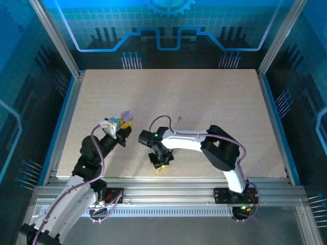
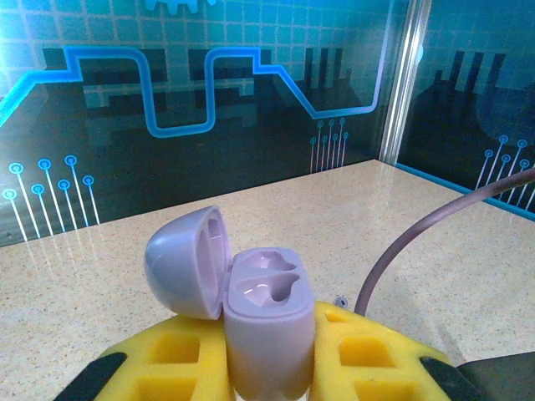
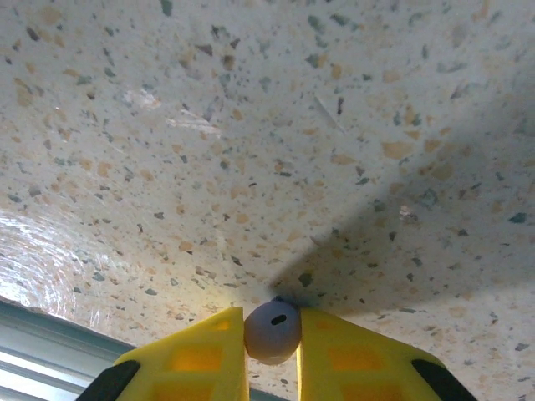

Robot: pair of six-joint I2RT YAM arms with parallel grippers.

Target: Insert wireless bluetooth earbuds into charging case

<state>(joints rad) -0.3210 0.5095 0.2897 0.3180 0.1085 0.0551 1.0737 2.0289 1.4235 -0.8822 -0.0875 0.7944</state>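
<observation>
Pale-lilac bud (image 3: 272, 332) (R fingers (image 3: 201, 363)), by tbl edge (image 3: 42, 305)

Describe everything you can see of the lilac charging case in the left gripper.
The glossy lilac plastic charging case stands upright, clamped at its rounded body between the yellow fingers of the left gripper, held above the speckled table. Its domed lid is hinged open to the left. The two moulded wells in its top are empty; no earbud sits in them.
</observation>
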